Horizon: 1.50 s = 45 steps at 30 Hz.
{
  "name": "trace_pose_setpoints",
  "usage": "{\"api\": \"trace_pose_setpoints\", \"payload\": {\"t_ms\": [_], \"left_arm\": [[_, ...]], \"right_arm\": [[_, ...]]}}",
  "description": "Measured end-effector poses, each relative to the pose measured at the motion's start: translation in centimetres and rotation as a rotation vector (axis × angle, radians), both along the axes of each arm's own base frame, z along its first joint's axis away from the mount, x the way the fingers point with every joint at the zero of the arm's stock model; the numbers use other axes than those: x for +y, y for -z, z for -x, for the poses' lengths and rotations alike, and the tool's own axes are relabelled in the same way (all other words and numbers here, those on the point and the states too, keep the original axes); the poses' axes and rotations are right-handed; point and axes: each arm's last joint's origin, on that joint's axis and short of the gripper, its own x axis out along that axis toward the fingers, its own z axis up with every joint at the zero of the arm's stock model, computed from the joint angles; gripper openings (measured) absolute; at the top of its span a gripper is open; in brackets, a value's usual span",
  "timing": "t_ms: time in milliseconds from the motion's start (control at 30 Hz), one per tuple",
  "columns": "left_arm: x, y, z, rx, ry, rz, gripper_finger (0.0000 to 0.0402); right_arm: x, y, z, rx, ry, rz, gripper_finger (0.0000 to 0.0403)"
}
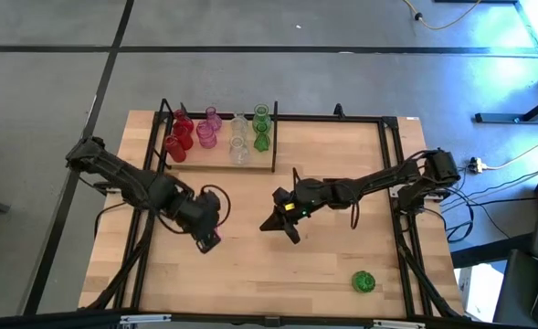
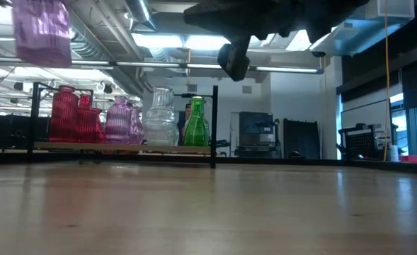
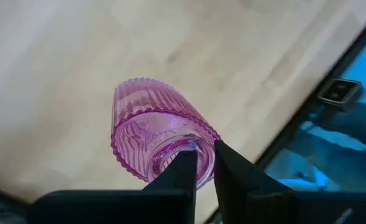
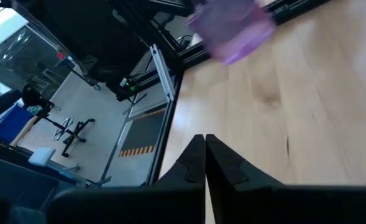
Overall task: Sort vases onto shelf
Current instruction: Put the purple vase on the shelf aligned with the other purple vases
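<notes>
My left gripper [image 1: 207, 240] hangs over the table's near left part, shut on a ribbed pink vase [image 3: 151, 130]. That pink vase [image 2: 42, 32] is high above the tabletop. My right gripper [image 1: 285, 227] is shut and empty above the table's middle; its fingertips [image 4: 205, 140] meet. On the shelf [image 1: 259, 164] at the far left stand red vases [image 1: 179, 137], pink vases [image 1: 206, 130], clear vases [image 1: 239, 142] and green vases [image 1: 261, 128]. A lone green vase [image 1: 363, 281] rests on the table near the front right. My left gripper pinches the rim of the pink vase's neck [image 3: 198, 148] between its two fingers. One finger [image 3: 181, 169] seems to sit in the mouth and the other [image 3: 227, 168] outside. The fingers come steeply from above. The vase hangs below them, clear of the table.
Black metal frame rails [image 1: 398, 183] run along the table's left, right and far sides. Bare wood [image 1: 278, 283] lies between the two grippers and the front edge. Room fittings [image 2: 258, 134] show beyond the table's far edge.
</notes>
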Motion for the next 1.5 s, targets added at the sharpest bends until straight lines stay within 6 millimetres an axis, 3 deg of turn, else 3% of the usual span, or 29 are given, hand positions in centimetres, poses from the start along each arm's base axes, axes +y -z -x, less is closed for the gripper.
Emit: {"api": "trace_pose_setpoints", "payload": {"t_ms": [300,500,733,933,1333,1500], "left_arm": [[7.2,-1.4,-0.9,0.059,-0.033,-0.057,0.0025],[13.8,-2.1,-0.7,0.059,-0.153,-0.085,0.0025],[18.7,-2.0,0.5,0.085,-0.355,-0.121,0.0025],[20.6,-1.4,0.6,0.088,-0.484,-0.116,0.0025],[21.6,2.5,0.0,0.066,-0.686,0.01,0.0025],[22.7,2.5,0.6,0.069,-0.729,0.002,0.0025]], "right_arm": [[-0.1,-1.1,0.4,-0.029,0.009,-0.004,0.0],[-0.1,-1.1,0.4,-0.023,0.012,-0.012,0.0],[-0.2,-1.5,0.6,-0.02,0.016,-0.025,0.0],[-0.2,-1.8,0.8,-0.023,0.033,-0.018,0.0],[-0.3,-2.7,1.2,-0.055,0.026,-0.001,0.0],[-0.4,-3.6,1.8,-0.065,0.031,0.01,0.0]]}}
